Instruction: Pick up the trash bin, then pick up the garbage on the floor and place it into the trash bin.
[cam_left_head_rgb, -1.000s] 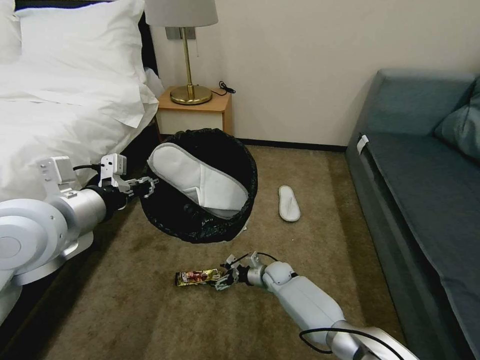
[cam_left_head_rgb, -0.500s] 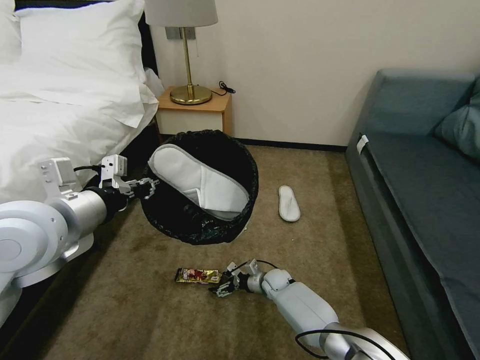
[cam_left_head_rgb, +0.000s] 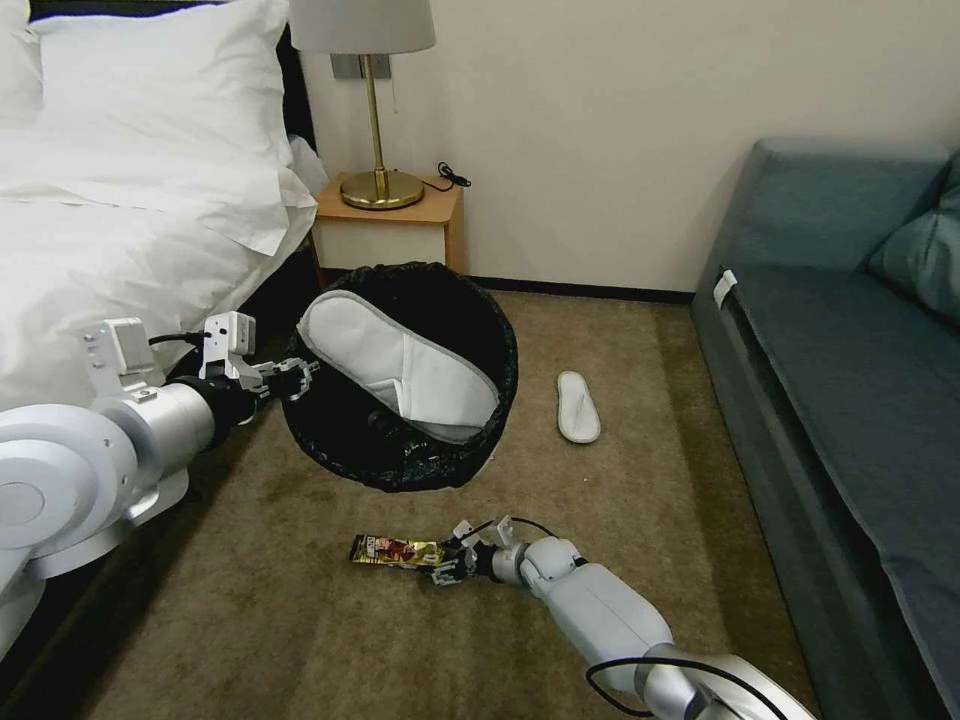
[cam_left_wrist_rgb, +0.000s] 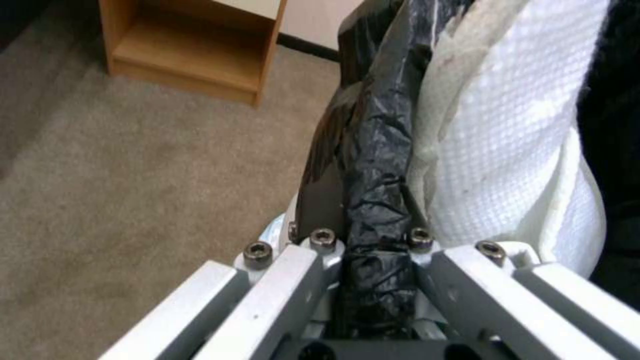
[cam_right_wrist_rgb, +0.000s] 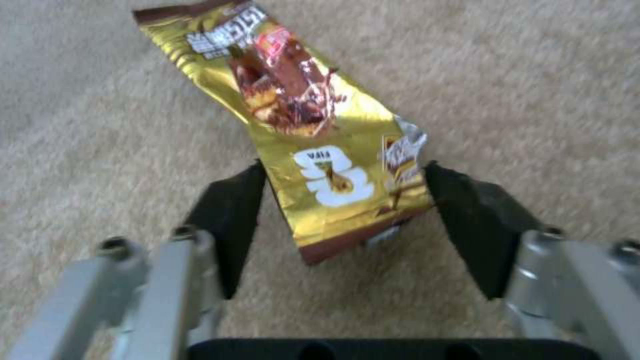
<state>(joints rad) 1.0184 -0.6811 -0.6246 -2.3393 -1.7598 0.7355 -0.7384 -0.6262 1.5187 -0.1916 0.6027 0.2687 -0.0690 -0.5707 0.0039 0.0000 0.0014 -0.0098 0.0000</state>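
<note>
straddling gold wrapper (cam_right_wrist_rgb: 313, 145) end, right gripper (cam_right_wrist_rgb: 343, 220) fingers (cam_right_wrist_rgb: 230, 225) open, not gripping.

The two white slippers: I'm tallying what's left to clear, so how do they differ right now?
The slipper in the trash bin lies tilted across the bin's mouth, the bin held off the floor by the left gripper; the slipper on the carpet lies flat beside the sofa. The binned one looks larger, being nearer. Both are white, flat and open-backed.
</note>
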